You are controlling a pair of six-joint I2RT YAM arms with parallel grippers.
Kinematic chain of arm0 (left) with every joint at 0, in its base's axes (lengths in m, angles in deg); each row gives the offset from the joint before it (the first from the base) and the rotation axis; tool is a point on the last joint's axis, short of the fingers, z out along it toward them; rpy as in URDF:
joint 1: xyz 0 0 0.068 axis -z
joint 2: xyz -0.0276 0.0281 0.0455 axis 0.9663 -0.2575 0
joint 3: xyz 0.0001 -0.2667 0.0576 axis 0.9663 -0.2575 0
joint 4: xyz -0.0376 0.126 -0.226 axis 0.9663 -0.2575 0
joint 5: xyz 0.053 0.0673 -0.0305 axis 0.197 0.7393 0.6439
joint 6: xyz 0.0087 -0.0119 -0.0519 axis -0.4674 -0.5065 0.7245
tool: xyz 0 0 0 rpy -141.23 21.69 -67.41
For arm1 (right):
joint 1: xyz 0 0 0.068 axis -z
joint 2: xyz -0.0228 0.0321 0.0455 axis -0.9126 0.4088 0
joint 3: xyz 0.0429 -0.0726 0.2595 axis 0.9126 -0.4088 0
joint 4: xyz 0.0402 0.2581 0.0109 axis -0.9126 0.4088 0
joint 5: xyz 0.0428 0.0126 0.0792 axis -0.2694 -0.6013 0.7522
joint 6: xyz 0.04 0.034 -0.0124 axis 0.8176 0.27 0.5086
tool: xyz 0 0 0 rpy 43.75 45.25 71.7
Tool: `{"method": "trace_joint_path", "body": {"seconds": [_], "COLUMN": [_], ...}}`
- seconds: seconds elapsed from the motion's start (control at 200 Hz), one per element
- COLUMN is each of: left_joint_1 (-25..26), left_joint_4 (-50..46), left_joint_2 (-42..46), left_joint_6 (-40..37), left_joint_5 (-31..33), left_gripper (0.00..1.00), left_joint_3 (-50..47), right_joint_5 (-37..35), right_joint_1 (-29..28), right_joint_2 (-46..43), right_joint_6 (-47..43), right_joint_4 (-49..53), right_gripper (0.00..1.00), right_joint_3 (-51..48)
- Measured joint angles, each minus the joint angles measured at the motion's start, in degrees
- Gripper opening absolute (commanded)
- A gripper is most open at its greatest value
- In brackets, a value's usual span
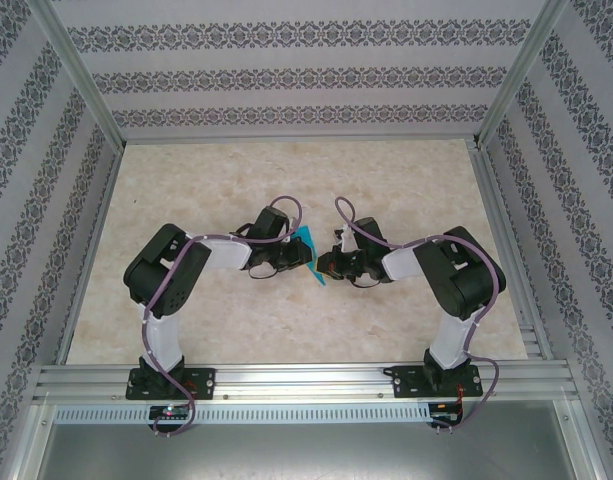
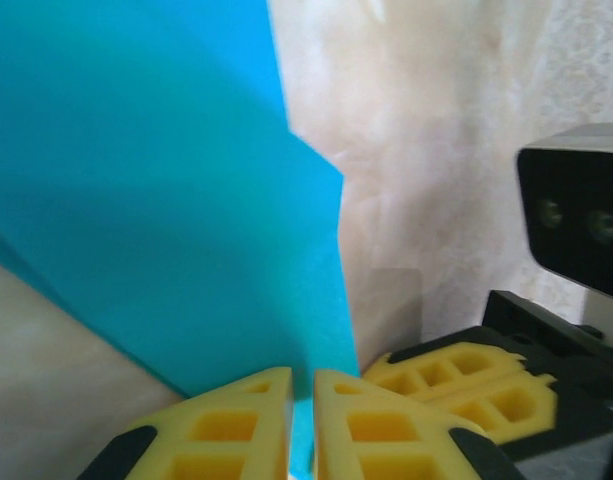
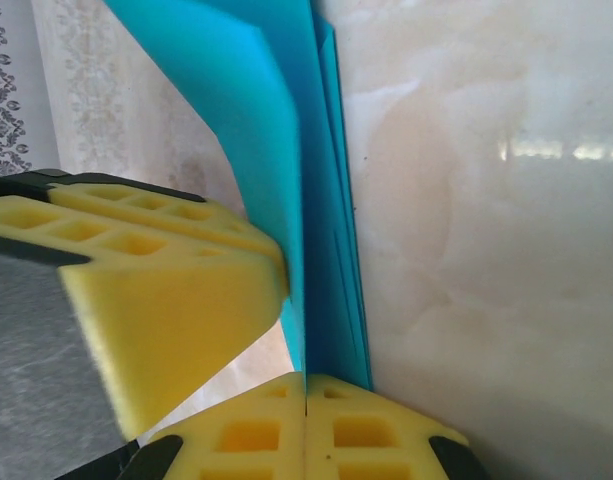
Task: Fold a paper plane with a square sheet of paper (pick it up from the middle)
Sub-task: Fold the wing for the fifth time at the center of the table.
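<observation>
At the near edge of the table (image 1: 406, 180) the two arm bases sit bolted to the aluminium rail (image 1: 306, 380). Both arms reach inward and meet around mid-table. There the left gripper (image 2: 303, 375) has its yellow pads drawn almost together, with a sliver of the cyan paper (image 2: 156, 200) visible behind the narrow slit between them, so it is not yet pinching the paper. The right gripper (image 3: 305, 378) is pressed fully together. In its wrist view the paper rises straight out of the seam between its pads, so it is pinching the paper. The two grippers stand just beside each other, and the paper is held upright between them, off the table.

Judging progress: the paper is no longer a flat square. The right wrist view shows several layers lying close together, and the left wrist view shows a stepped, angled edge, so some folding looks done. No slim dart with creased wings is visible, so the nose, the wings or the final creasing probably remain.

Much is hard to read. From above, the paper is a small cyan scrap mostly covered by the grippers. Both wrist views cut its top off, so its full outline and the number of folds cannot be told. Beyond lie bare table and patterned walls (image 1: 286, 75).
</observation>
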State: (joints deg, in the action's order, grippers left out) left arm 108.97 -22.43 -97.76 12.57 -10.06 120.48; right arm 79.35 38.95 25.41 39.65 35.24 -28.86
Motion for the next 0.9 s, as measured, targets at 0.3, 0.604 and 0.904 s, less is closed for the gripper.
{"method": "trace_joint_path", "body": {"seconds": [0.3,0.604,0.904], "left_joint_1": [0.04,0.04,0.04], "left_joint_4": [-3.17,-4.92,-5.14], "left_joint_2": [-0.76,-0.96,-0.98], "left_joint_6": [0.02,0.04,0.07], "left_joint_5": [1.22,2.19,2.19], "left_gripper": [0.11,0.11,0.11], "left_joint_3": [1.86,2.73,2.84], "right_joint_5": [0.11,0.11,-0.61], "right_joint_1": [0.02,0.02,0.02], "right_joint_2": [-0.70,-5.05,-4.42], "right_joint_6": [-0.26,-2.78,-3.08], "right_joint_4": [1.01,7.41,8.52], "right_gripper": [0.13,0.08,0.13], "right_joint_3": [0.07,-1.38,-1.29]}}
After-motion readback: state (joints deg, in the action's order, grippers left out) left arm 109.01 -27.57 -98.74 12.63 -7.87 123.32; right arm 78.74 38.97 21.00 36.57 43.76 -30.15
